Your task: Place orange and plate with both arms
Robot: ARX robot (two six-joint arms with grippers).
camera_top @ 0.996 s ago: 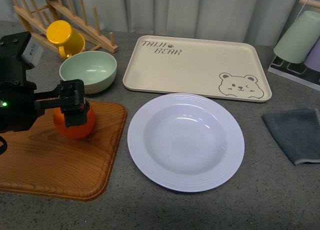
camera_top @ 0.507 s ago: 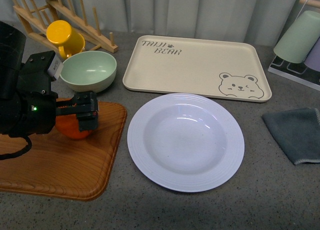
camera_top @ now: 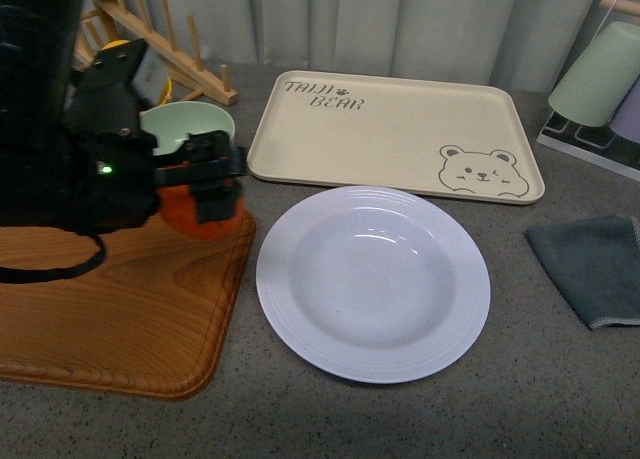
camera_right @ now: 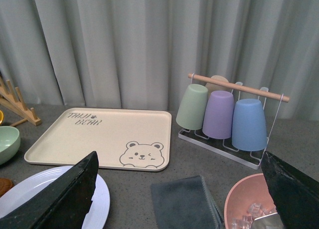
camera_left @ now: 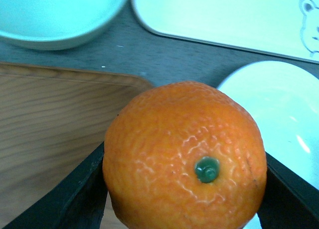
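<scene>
Left gripper [camera_top: 212, 179] is pinching the orange [camera_top: 178, 211] between its two black fingers, one on each side of the fruit. In the left wrist view the orange fills most of the picture, and its small green stem dot faces the camera. In the front view the fruit sits over the far right corner of the wooden board [camera_top: 110, 319], close to the pale green bowl [camera_top: 190, 129]. It hangs above the board.

The plate [camera_top: 372, 279] lies flat on the grey counter [camera_top: 520, 399], just beside the right edge of the board and to the right of the orange. Nothing lies in it. Its far rim is just beside the near edge of the beige bear tray [camera_top: 390, 129], with only a narrow strip of counter between them.

The right gripper [camera_right: 179, 156] shows only in the right wrist view. Its fingers are spread wide apart and there is nothing between them. Below it are a folded grey cloth [camera_right: 184, 199], part of the plate's rim and a pink bowl [camera_right: 244, 201]. Further back stands a cup rack [camera_right: 224, 114] with green, purple and blue cups turned upside down.

A wooden drying rack [camera_top: 170, 39] stands behind the green bowl, in front of the curtain.
</scene>
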